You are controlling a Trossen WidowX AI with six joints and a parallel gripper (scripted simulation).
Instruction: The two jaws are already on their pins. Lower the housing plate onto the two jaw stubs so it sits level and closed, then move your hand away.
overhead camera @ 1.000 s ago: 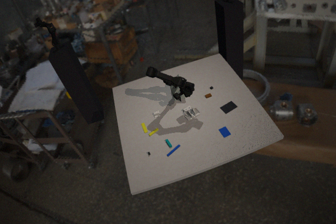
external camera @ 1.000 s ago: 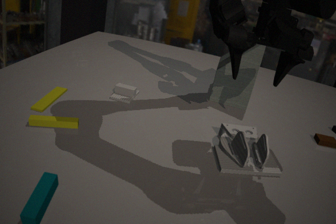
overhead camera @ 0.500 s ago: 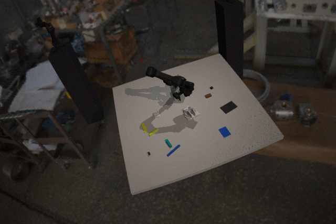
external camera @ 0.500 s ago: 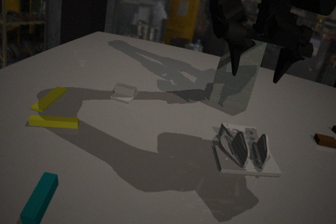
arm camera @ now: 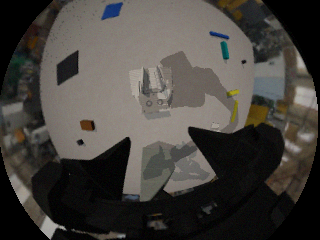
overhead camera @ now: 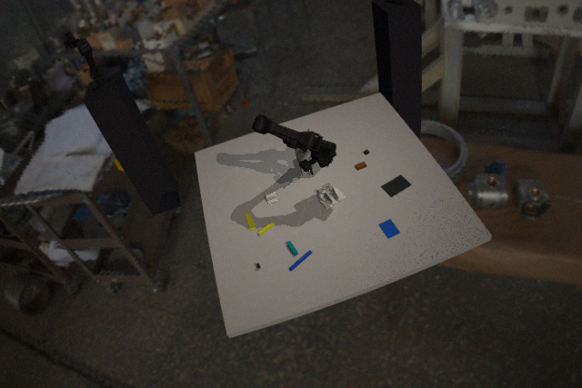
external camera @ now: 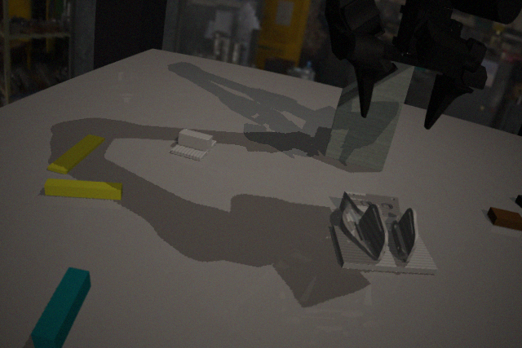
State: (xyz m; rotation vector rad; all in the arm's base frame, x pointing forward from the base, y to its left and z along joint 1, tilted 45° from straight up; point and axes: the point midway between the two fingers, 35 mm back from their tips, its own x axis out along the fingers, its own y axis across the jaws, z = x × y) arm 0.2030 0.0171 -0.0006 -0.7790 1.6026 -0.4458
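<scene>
The light grey housing plate [external camera: 390, 201] [arm camera: 155, 106] with two round holes lies over the rear ends of the two jaws. It looks roughly level; whether it is fully closed on the stubs I cannot tell. The two upright grey jaws, one jaw [external camera: 374, 230] and the other jaw [external camera: 406, 232], stand side by side on the white ribbed base [external camera: 390, 268] [arm camera: 134, 77]. My black gripper [external camera: 395, 121] [arm camera: 160, 134] is open and empty, raised above the table behind the assembly and apart from it. The pins under the plate are hidden.
A translucent greenish panel [external camera: 366, 142] [arm camera: 148, 175] stands behind the assembly, near my fingers. A small white ribbed piece [overhead camera: 270, 197] [external camera: 195, 139], yellow bars, a teal bar [overhead camera: 292, 248], a blue bar [overhead camera: 300, 260], a blue square [overhead camera: 389, 228], a dark rectangle [overhead camera: 396, 185] and a brown block [overhead camera: 360, 165] lie around.
</scene>
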